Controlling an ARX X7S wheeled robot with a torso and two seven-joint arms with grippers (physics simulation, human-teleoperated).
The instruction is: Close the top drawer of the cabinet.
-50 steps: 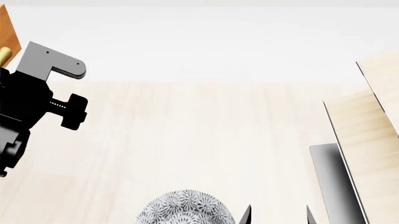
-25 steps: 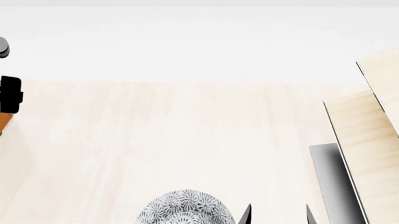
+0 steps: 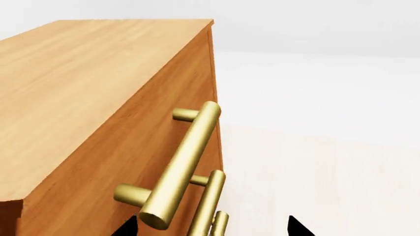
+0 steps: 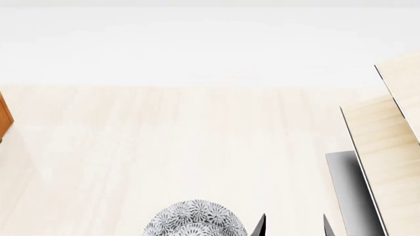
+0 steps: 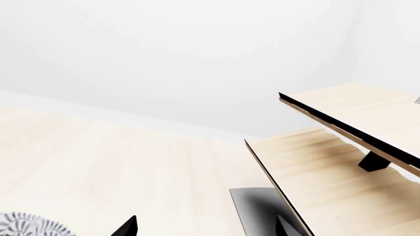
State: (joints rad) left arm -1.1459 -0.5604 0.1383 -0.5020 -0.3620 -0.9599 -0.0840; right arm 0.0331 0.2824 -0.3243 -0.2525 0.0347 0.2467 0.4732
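- Left hand (image 3: 208, 227): only two dark fingertips show at the edge of the wrist view, set well apart and pinching nothing, so the hand reads as spread. The brass bars stand between them in that picture; contact cannot be told.
- Nearest the hand, the top handle (image 3: 182, 168) is a brass bar on two short posts, seen end-on and running along the drawer front. Two more brass bars (image 3: 206, 204) line up behind it, one for each lower front.
- The top drawer (image 3: 135, 147) shows its orange-brown front panel lying in one plane with the fronts below and meeting the cabinet's top edge. No open box or dark gap is visible, so it appears pushed in, or very nearly so.
- The cabinet (image 3: 85, 83) fills one side of the left wrist view; in the head view only a sliver (image 4: 4, 118) of it shows at the far left edge of the surface (image 4: 196, 147).
- Right hand (image 4: 292, 225): two dark tips apart at the bottom of the head view, holding nothing, beside a patterned bowl (image 4: 195, 219) and near a pale slanted rack (image 4: 387, 162).
- Judgement: the closing push looks done. What may remain is a check that the front sits flush, then drawing the left arm clear of the handle.
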